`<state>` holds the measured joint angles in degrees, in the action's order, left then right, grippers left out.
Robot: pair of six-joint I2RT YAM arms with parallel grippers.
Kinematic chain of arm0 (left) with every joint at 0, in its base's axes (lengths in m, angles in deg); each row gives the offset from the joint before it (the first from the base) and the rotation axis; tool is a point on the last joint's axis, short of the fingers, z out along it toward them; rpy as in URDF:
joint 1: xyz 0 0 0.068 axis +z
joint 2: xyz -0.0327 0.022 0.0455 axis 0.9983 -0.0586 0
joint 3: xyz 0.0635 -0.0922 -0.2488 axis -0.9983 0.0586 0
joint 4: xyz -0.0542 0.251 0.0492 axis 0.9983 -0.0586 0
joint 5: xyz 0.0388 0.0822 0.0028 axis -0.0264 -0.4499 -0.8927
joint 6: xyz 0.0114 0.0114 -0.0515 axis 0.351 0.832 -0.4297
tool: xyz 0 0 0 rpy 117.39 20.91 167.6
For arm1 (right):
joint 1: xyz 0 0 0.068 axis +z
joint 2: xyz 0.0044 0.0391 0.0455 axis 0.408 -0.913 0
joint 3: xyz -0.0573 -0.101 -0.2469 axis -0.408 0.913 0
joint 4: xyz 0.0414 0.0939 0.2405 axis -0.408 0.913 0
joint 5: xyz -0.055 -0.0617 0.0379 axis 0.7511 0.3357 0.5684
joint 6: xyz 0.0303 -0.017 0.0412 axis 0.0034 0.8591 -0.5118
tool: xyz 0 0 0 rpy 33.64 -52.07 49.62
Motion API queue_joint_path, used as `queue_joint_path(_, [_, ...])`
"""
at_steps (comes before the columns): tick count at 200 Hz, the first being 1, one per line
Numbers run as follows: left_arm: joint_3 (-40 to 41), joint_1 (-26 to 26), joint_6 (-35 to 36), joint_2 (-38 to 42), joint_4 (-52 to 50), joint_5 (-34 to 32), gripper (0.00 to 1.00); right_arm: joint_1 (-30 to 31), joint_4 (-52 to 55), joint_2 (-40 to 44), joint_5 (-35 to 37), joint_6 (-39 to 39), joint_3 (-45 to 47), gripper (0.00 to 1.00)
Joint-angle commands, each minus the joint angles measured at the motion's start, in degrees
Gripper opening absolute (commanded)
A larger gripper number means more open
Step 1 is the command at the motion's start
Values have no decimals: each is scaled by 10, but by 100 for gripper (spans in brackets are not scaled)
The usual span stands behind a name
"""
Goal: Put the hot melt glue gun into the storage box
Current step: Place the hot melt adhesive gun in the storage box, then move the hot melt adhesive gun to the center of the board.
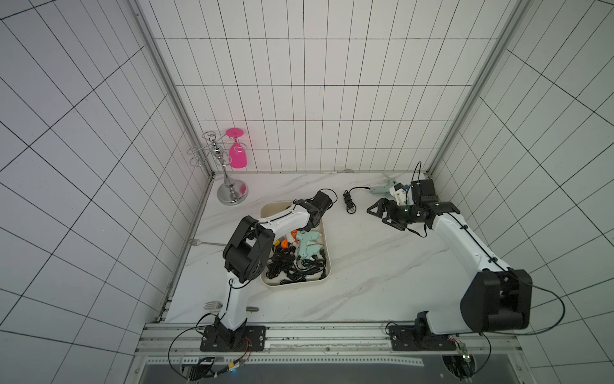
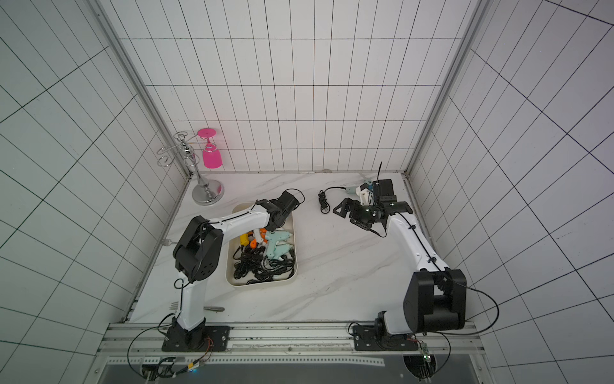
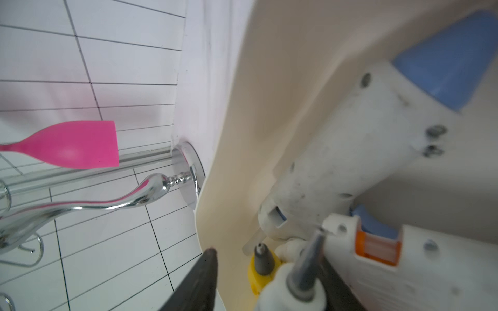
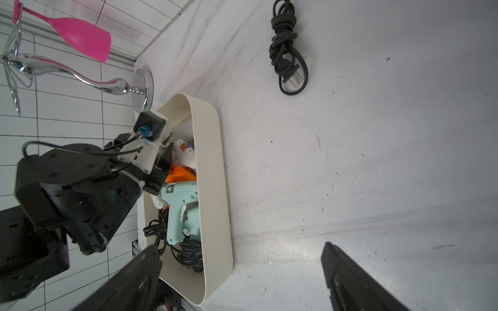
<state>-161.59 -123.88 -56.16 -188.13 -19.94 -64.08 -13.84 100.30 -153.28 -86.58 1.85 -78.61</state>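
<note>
Noted one mint glue gun point(image 1: 378, 189) outside box, lying on tabletop point(image 1: 382, 266) at far right corner. Mostly hidden behind right arm's wrist assy point(image 1: 420, 191) in both top views; nozzle and trigger not readable. Traced its black cord point(image 1: 357, 188) to coiled bundle w/ plug point(image 4: 288, 48), flat on table betw. gun and storage box point(image 1: 328, 256). Found box cream-white, shallow, rounded corners, left of centre; far end partly covered by left forearm point(image 1: 285, 221). Seen inside: mint guns point(image 1: 307, 247), white, orange and yellow bodies part-buried, black cords point(image 1: 292, 271) tangled at near end. Found left gripper point(image 3: 266, 266) low in box, jaws apart, white gun point(image 3: 277, 293) w/ grey nozzle betw. them against one finger, no clamp seen. Found right gripper point(image 4: 242, 249) spread wide, empty, over bare tabletop near mint glue gun.
</note>
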Motion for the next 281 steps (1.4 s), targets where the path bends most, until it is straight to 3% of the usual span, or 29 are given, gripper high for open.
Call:
queue_joint_path(1, [-13,3,-30,34,13,-12,73,1,3,-40,85,-12,-57,96])
queue_joint_path(20, [-22,2,-61,65,-13,-8,74,7,21,-87,173,-15,-102,94])
queue_joint_path(21, [-22,2,-62,67,-15,-7,76,8,22,-88,178,-14,-105,94])
queue_joint_path(24, [-21,2,-70,72,-18,-4,95,13,24,-96,193,-9,-114,94])
queue_joint_path(29, [-22,2,-81,82,-27,3,99,19,26,-107,217,0,-128,94])
queue_joint_path(42, [-22,4,-115,112,-52,39,99,36,15,-138,264,26,-156,94])
queue_joint_path(67, [-4,19,-190,171,-80,116,99,55,42,-244,293,66,-255,94])
queue_joint_path(117, [52,58,-261,261,-102,176,99,104,170,-461,348,115,-491,94])
queue_joint_path(193, [132,75,-250,400,-39,226,99,140,252,-629,371,129,-702,91])
queue_joint_path(225, [165,77,-238,425,-21,227,99,156,283,-652,409,143,-717,77])
queue_joint_path(263, [164,76,-241,423,-11,246,99,176,266,-593,427,146,-608,39])
queue_joint_path(281, [159,76,-245,423,-8,259,98,189,257,-540,445,139,-525,30])
